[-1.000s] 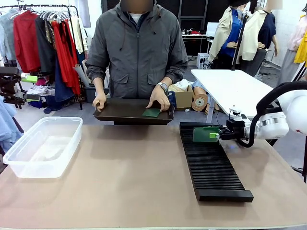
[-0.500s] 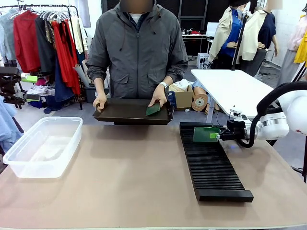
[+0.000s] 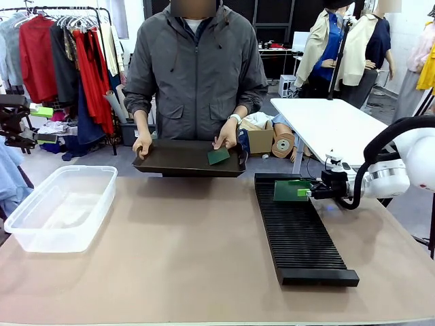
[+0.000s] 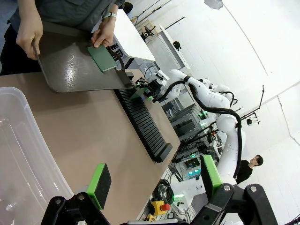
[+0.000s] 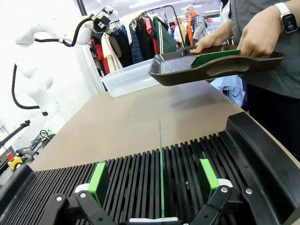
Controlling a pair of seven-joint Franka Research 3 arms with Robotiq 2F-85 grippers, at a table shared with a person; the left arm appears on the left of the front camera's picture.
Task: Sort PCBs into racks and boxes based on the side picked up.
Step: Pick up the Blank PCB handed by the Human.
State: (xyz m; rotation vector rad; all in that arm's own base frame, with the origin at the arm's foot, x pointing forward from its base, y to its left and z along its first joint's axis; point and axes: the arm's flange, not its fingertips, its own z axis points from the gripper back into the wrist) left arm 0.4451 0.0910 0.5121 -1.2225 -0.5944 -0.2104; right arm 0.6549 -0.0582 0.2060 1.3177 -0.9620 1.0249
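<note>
A PCB (image 3: 291, 189) stands upright in a far slot of the black rack (image 3: 299, 231). My right gripper (image 3: 304, 192) is open around it. In the right wrist view this PCB (image 5: 161, 164) is edge-on between the green pads (image 5: 99, 180), with a gap on each side. A person holds a dark tray (image 3: 177, 159) at the far edge and tilts up a second PCB (image 3: 218, 155) in it with one hand (image 3: 225, 138). My left gripper (image 4: 154, 180) hangs open over the clear box (image 4: 18, 154), nothing between its fingers.
The clear box (image 3: 61, 207) sits at the table's left side. The rack runs from the far right toward the front. Bare brown tabletop (image 3: 183, 258) lies between them. A white table (image 3: 333, 125) stands beyond the right arm.
The person's hand has lifted one edge of the PCB in the tray, so it now sits tilted. Both arms have stayed still.
</note>
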